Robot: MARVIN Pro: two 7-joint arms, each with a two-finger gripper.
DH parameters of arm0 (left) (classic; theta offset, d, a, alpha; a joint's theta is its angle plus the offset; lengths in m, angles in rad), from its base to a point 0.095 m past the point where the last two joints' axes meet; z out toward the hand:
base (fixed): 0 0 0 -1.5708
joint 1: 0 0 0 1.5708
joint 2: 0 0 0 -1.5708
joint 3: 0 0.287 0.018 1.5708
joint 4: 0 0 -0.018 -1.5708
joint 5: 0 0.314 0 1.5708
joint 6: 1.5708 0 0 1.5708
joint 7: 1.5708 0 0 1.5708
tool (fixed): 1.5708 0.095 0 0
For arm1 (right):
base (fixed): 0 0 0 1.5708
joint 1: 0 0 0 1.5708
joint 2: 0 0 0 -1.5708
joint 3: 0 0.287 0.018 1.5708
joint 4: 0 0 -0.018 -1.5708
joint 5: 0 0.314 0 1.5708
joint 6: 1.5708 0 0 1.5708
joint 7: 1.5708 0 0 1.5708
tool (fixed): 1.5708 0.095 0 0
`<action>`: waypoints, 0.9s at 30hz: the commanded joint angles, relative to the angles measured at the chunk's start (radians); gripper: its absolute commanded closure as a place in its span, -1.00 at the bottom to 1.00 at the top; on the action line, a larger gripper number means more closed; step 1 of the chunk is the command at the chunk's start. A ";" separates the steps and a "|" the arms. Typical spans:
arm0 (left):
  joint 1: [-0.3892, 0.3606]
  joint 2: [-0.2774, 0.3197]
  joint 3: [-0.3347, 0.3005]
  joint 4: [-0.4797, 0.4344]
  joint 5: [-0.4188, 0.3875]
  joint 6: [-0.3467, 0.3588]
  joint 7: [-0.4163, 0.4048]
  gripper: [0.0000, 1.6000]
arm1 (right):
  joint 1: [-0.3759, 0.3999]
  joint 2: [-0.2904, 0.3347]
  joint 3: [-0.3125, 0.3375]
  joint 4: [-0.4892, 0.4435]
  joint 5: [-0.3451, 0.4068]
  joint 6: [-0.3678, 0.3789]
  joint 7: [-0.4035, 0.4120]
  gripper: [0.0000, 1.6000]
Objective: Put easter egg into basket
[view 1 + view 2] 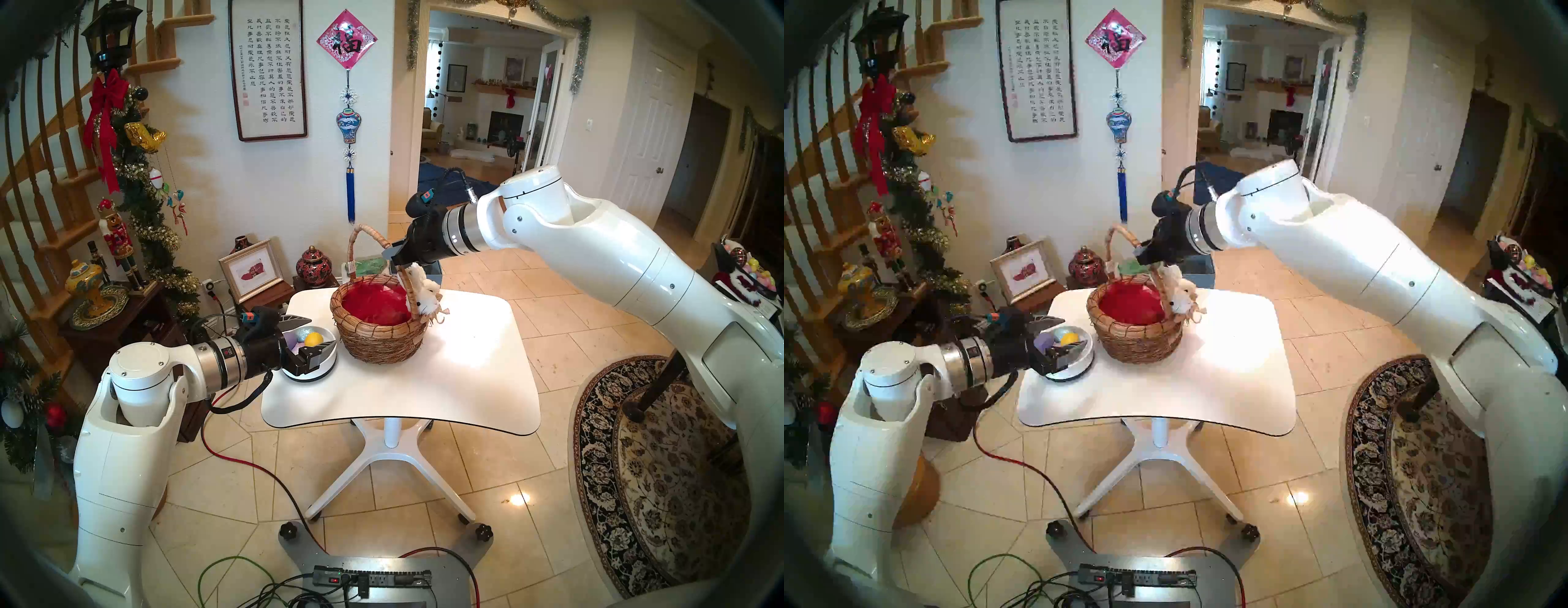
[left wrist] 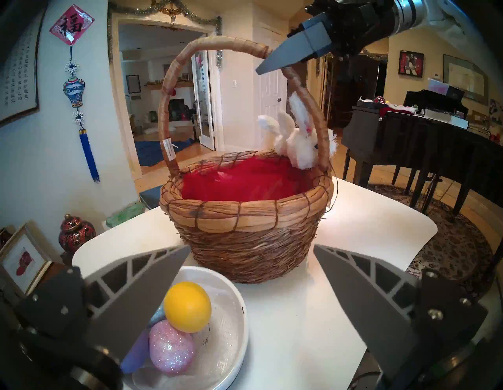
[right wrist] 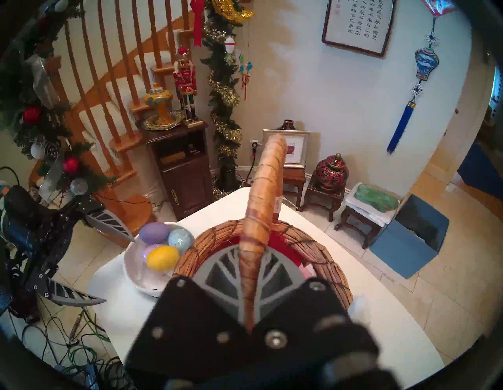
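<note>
My right gripper (image 3: 251, 294) is clamped tight on the wrapped arched handle of the round brown woven wicker basket (image 1: 377, 335) with red lining, gripping high on its right side, just above the white plush bunnies (image 1: 426, 293). The basket stands on the white rounded table (image 1: 445, 382). My left gripper (image 2: 250, 275) hangs with its jaws spread wide and empty over the shallow white round bowl (image 2: 234, 343), which sits just beside the basket. In the bowl lie the eggs: a smooth yellow egg (image 2: 187, 307), a pink glitter egg (image 2: 171, 346), a matte purple egg (image 3: 154, 232) and a pale blue glitter egg (image 3: 181, 237).

Step in hand, as I judge it: the basket is steadied and no egg is yet picked. The next move calls for lowering the left jaws around one egg, probably the yellow one lying uppermost, closing gently on its slick curved shell, then lifting it over the rim while avoiding the handle.

Hidden or unclear: the basket floor is only partly visible, so I cannot tell whether any egg already lies inside. In the left wrist view, one finger (image 2: 141, 294) covers the purple and blue eggs almost entirely.
</note>
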 commanded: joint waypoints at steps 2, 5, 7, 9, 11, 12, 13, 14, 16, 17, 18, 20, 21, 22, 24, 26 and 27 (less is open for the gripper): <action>-0.007 0.000 0.000 -0.006 -0.001 0.000 0.001 -1.00 | 0.009 0.013 0.019 -0.015 0.002 -0.020 -0.003 1.00; -0.007 0.000 0.000 -0.006 -0.001 0.000 0.001 -1.00 | 0.010 0.012 0.016 -0.016 0.001 -0.023 -0.002 1.00; -0.007 0.000 0.000 -0.006 -0.001 0.000 0.001 -1.00 | 0.011 0.012 0.014 -0.018 0.001 -0.023 -0.002 1.00; -0.007 0.000 0.000 -0.006 -0.001 0.000 0.001 -1.00 | 0.012 0.012 0.013 -0.020 0.002 -0.021 -0.003 1.00; -0.007 0.000 0.000 -0.006 -0.001 0.000 0.001 -1.00 | 0.012 0.012 0.013 -0.024 0.006 -0.018 -0.005 1.00; -0.007 0.000 0.000 -0.006 -0.001 0.000 0.001 -1.00 | 0.012 0.013 0.013 -0.028 0.007 -0.017 -0.007 1.00; -0.007 0.000 0.000 -0.006 -0.001 0.000 0.001 -1.00 | 0.012 0.014 0.013 -0.031 0.007 -0.015 -0.009 1.00; -0.007 0.000 0.000 -0.006 -0.001 0.000 0.001 -1.00 | 0.012 0.016 0.011 -0.036 0.005 -0.016 -0.011 0.86; -0.007 0.000 0.000 -0.006 -0.001 0.000 0.001 -1.00 | 0.011 0.018 0.011 -0.041 0.005 -0.015 -0.014 0.15; -0.007 0.000 0.000 -0.006 -0.001 0.000 0.001 -1.00 | 0.011 0.019 0.010 -0.043 0.005 -0.015 -0.016 -0.05; -0.007 0.000 0.000 -0.006 -0.001 0.000 0.001 -1.00 | 0.012 0.021 0.011 -0.046 0.006 -0.015 -0.018 -0.52; -0.007 0.000 0.000 -0.006 -0.001 0.000 0.001 -1.00 | 0.012 0.025 0.013 -0.051 0.007 -0.015 -0.021 -0.85; -0.007 0.000 0.000 -0.006 -0.001 0.000 0.001 -1.00 | 0.012 0.027 0.014 -0.053 0.008 -0.015 -0.022 -0.97; -0.007 0.000 0.000 -0.006 -0.001 0.000 0.001 -1.00 | 0.012 0.030 0.015 -0.057 0.009 -0.015 -0.023 -1.00; -0.007 0.000 0.000 -0.006 -0.001 0.000 0.001 -1.00 | 0.011 0.039 0.020 -0.069 0.013 -0.014 -0.026 -1.00; -0.007 0.000 0.000 -0.006 -0.001 0.000 0.001 -1.00 | 0.011 0.050 0.025 -0.085 0.019 -0.011 -0.028 -1.00; -0.007 0.000 0.000 -0.006 -0.001 0.000 0.001 -1.00 | 0.011 0.057 0.028 -0.093 0.022 -0.010 -0.029 -1.00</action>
